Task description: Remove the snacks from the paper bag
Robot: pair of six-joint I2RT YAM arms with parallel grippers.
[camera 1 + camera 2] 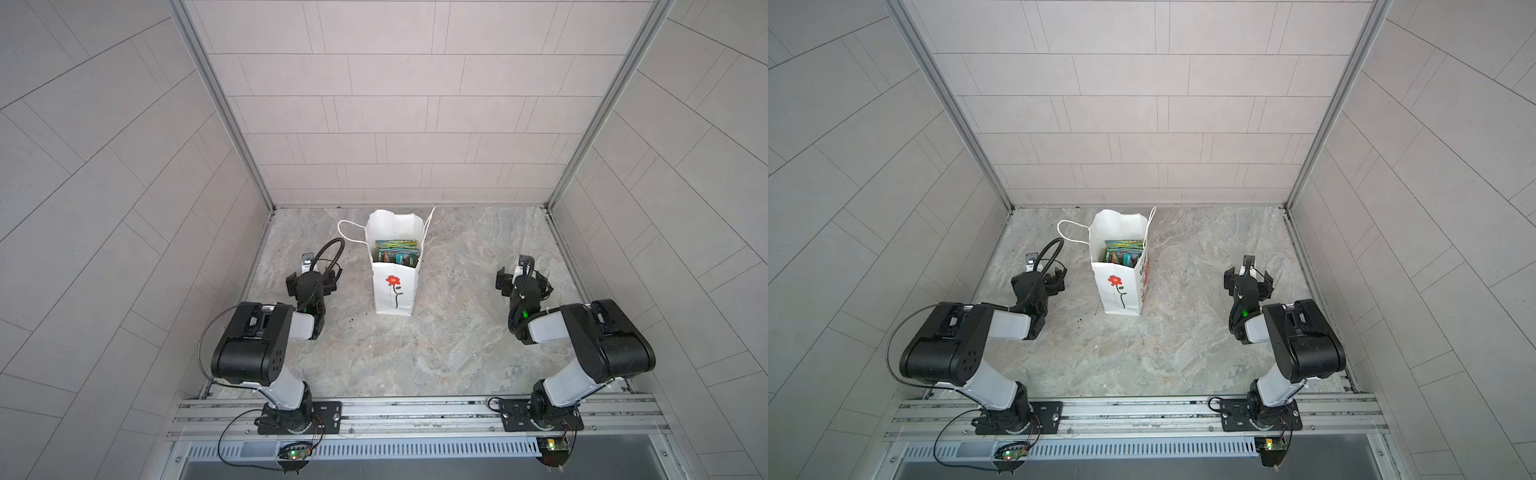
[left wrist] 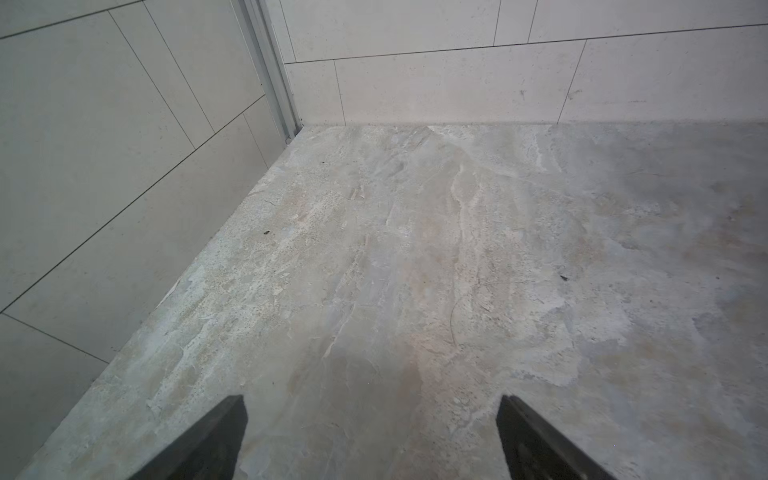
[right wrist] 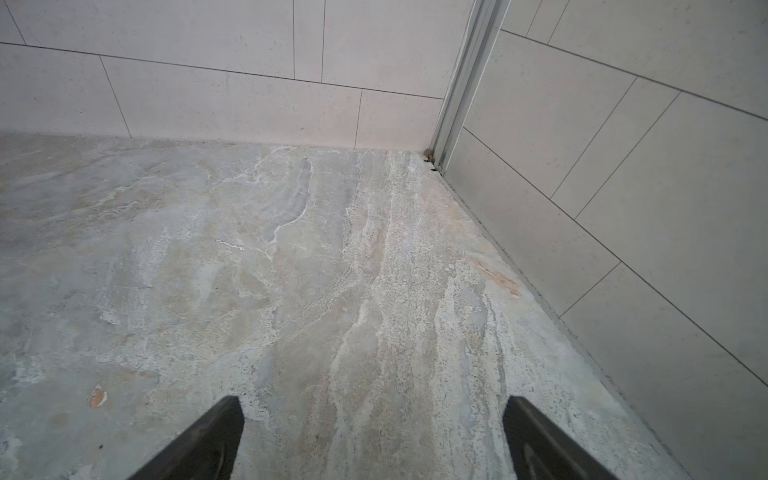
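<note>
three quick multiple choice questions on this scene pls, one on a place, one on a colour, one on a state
1. The left pincer and right pincer are:
A. both open and empty
B. both shut
C. one open, one shut

2. The glossy flat candy packets are:
A. inside the tall white paper carrier bag
B. held in the right pincer
C. stacked behind the bag

3. The flower printed on the bag is:
A. blue
B. red
C. yellow

Answers:
1 A: in each wrist view the jaws stand wide apart with nothing between them.
2 A: both top views look down through the bag's open mouth onto them.
3 B: its petals are red, on a black stem.
</note>
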